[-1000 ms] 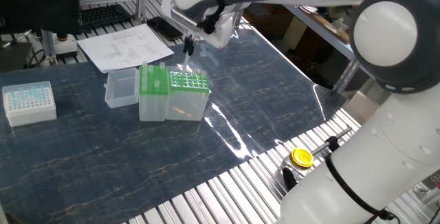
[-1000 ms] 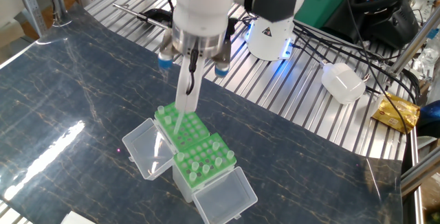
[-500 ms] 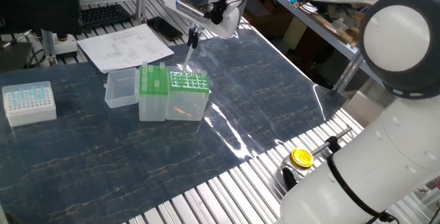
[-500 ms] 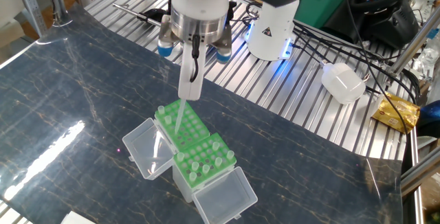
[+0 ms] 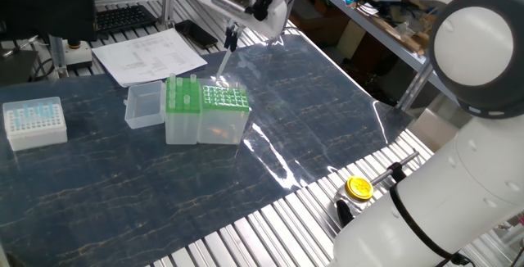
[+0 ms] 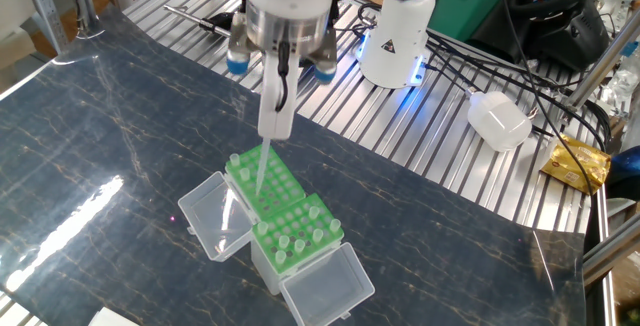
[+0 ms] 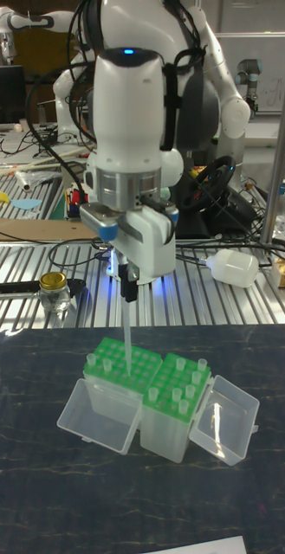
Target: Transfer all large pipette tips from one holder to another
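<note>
Translucent tip (image 6: 260, 171) (clearest here) above holder (image 6: 262, 180)

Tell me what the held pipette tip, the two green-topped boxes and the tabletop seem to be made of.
Pipette tip in the end effector: thin whitish plastic, apparently; it looks translucent.
Wide box and narrow box: cloudy see-through plastic walls, opaque somewhat shiny green plastic tops.
Tabletop: dark, marble-patterned surface with a glossy finish, judging by the window glare; the underlying material is unclear.
</note>
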Robot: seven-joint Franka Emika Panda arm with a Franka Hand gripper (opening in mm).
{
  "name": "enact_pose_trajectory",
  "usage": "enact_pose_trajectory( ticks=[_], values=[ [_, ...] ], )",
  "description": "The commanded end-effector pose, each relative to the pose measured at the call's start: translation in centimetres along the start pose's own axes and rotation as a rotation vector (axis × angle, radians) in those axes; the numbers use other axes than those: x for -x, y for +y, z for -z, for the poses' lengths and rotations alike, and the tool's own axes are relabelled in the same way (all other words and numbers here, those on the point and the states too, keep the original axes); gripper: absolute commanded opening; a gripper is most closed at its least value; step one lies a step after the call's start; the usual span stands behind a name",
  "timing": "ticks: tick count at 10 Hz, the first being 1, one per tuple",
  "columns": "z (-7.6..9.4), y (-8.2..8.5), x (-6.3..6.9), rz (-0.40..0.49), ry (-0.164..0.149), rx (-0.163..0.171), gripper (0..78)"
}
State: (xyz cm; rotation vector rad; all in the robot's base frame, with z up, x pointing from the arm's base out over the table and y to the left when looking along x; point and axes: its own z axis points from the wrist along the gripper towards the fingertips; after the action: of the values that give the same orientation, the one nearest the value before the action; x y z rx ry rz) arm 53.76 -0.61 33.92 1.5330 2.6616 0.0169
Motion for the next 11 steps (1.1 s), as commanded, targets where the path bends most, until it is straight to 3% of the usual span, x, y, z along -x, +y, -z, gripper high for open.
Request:
enact_pose_trajectory(
  ticks=[1,5,11],
  values=[
    [2.02,0.3,0.47,0.014,0.007,0.002,1.6],
    [2.6,0.29,-0.09,-0.014,0.029,0.01,1.6],
    [2.66,0.35,-0.29,-0.009,0.033,0.012,1.6]
  ],
)
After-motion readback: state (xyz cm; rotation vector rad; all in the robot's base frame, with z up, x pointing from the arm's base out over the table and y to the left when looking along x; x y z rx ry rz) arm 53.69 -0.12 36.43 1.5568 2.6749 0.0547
